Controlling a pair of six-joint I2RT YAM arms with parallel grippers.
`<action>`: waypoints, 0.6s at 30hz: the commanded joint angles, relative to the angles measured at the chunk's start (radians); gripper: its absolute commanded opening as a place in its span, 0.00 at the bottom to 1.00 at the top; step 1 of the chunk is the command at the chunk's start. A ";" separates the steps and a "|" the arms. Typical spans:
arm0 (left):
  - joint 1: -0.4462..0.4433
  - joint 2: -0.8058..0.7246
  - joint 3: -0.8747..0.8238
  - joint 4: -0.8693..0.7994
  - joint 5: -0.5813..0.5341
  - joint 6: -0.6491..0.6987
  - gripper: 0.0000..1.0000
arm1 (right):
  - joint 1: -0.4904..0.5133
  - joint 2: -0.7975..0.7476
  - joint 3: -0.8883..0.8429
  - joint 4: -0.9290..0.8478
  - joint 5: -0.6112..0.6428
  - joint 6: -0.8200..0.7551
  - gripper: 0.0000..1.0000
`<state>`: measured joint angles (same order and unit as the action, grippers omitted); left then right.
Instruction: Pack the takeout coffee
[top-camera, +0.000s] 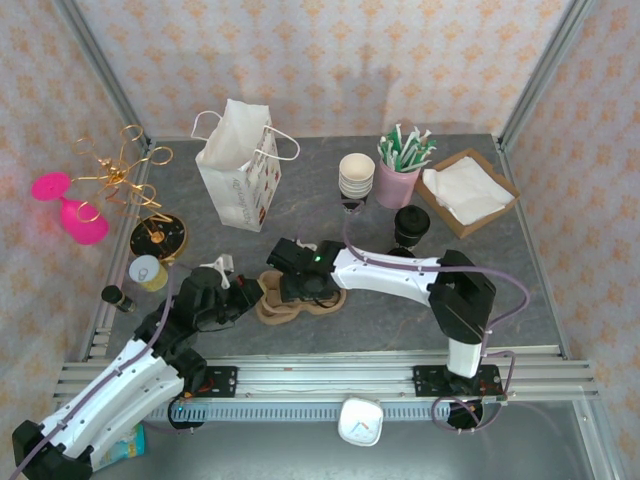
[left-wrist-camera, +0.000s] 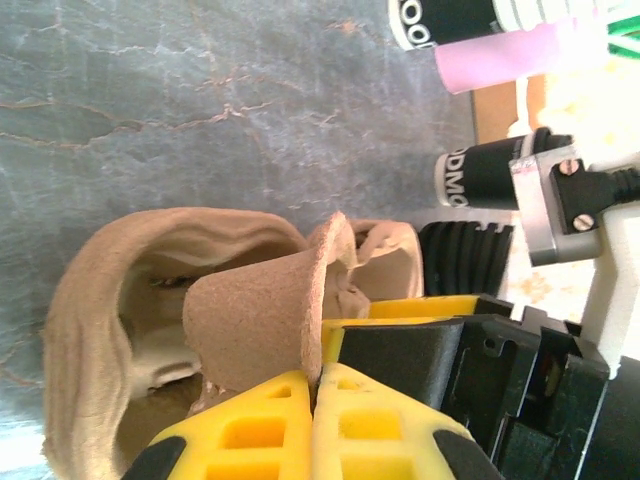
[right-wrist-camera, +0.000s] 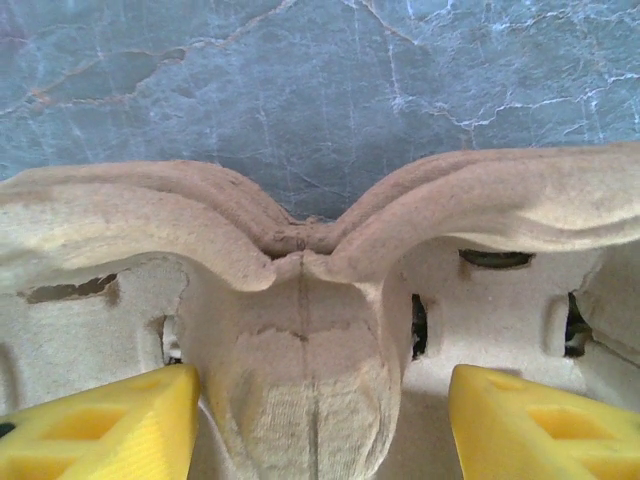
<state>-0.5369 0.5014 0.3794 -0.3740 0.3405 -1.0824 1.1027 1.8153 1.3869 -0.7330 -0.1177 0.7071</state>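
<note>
We find the pulp cup carrier (top-camera: 300, 303) lying on the grey table (top-camera: 380, 322) just beyond the arm bases, with both grippers at it. The left gripper (left-wrist-camera: 315, 385) is pinched shut on a thin raised wall of the carrier. The right gripper (right-wrist-camera: 320, 420) stands open, a yellow finger on either side of the central ridge. Our main worry is the pulp itself. The left hold sits on one thin wall near its edge, so a lift or a sideways pull could crease or tear it, or let it slip free. If the right jaws close hard on the ridge, it may crush. If the two arms move unevenly, the carrier could twist between them. The wrists are also crowded together, so they could knock into each other. From above, the arms cover most of the carrier, so we cannot count its wells or tell whether they are empty. We also cannot tell whether the right fingers touch the pulp. The black cup (top-camera: 411, 224) and the paper bag (top-camera: 238, 165) stand well apart, farther back on the table, and whether the cup is filled is hard to make out.
</note>
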 joint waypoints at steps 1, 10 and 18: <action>-0.001 -0.038 -0.025 0.076 0.027 -0.076 0.00 | -0.001 -0.050 -0.026 0.017 0.011 0.014 0.66; 0.005 -0.066 -0.040 0.101 0.041 -0.120 0.00 | -0.004 -0.047 -0.051 0.076 -0.010 0.012 0.64; 0.008 -0.070 -0.040 0.084 0.037 -0.118 0.00 | -0.011 -0.066 -0.074 0.113 -0.012 0.005 0.57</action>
<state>-0.5358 0.4461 0.3439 -0.3225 0.3630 -1.1885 1.0996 1.7847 1.3254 -0.6373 -0.1368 0.7067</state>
